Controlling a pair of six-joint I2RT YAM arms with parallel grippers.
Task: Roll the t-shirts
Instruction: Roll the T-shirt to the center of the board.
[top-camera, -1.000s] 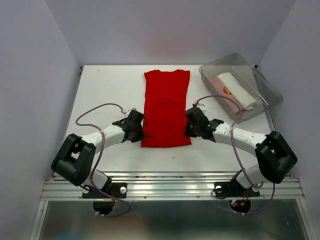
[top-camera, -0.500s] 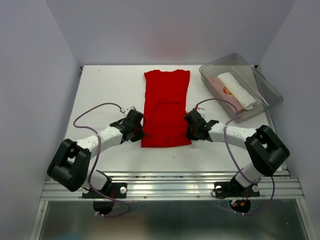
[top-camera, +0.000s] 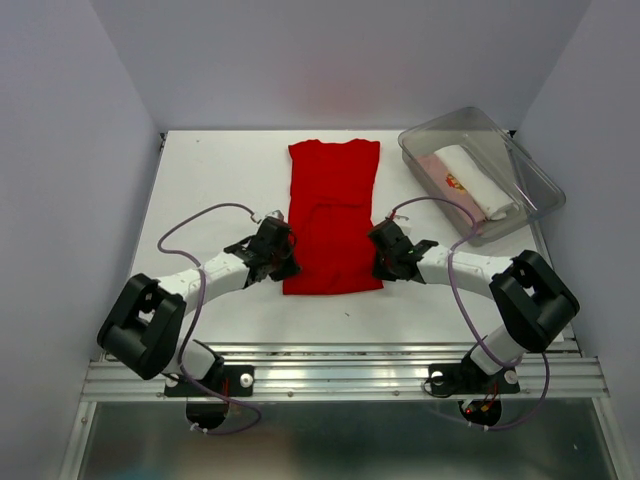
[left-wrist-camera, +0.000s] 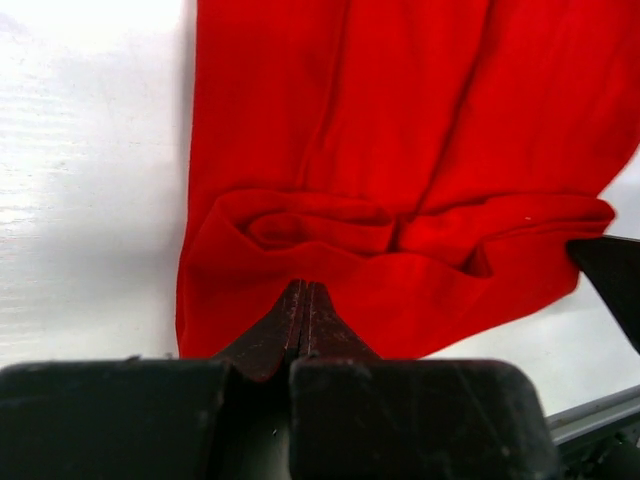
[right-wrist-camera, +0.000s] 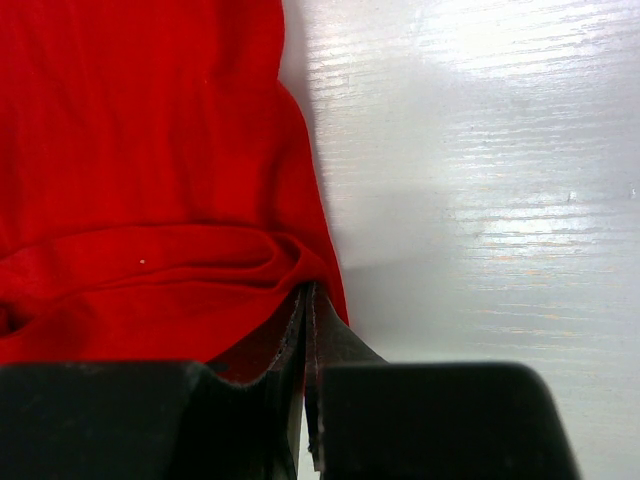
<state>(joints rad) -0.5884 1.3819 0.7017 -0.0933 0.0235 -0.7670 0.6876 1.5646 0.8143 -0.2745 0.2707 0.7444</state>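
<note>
The red t-shirt (top-camera: 333, 215) lies folded into a long strip down the middle of the white table (top-camera: 210, 180). My left gripper (top-camera: 279, 258) sits at its near left edge and my right gripper (top-camera: 383, 258) at its near right edge. In the left wrist view the left gripper (left-wrist-camera: 303, 290) has its jaws pressed together on the near hem, where the red t-shirt (left-wrist-camera: 400, 120) bunches into a low fold. The right gripper (right-wrist-camera: 305, 292) is likewise shut on the edge of the red t-shirt (right-wrist-camera: 140, 150), beside a small raised fold.
A clear plastic bin (top-camera: 520, 215) stands at the back right. It holds a white roll and a pale pink roll with small red print. Purple cables loop over both forearms.
The right arm's elbow swung inward and lower. The left gripper crept slightly right onto the shirt's edge. The shirt's outline in the top view looks unchanged.
</note>
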